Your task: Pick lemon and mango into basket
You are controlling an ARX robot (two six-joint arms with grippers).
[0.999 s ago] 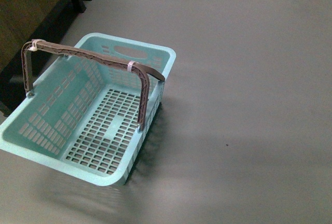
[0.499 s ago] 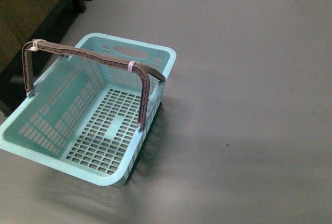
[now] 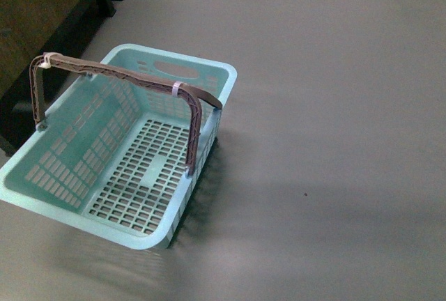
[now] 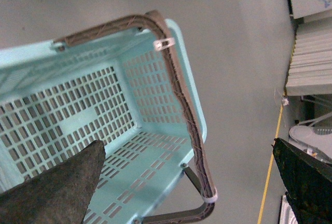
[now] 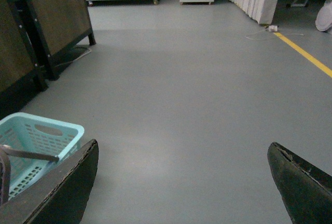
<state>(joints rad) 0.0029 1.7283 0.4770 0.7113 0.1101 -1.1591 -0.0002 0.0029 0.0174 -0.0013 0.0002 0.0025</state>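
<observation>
The light aqua slotted plastic basket [image 3: 70,155] with its brown arched handle [image 3: 118,74] is sitting empty on the grey floor [image 3: 334,141], hardly shifting from a second ago. The left gripper [image 4: 187,146] and right gripper [image 5: 181,145] are both hanging spread wide, holding nothing. No lemon or mango is showing in any view, so the picking is probably yet to begin.

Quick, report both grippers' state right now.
Left gripper: open, holding nothing.
Right gripper: open, holding nothing.

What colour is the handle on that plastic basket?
Brown handle, arching over the light aqua basket; clearest in the front view.
</observation>
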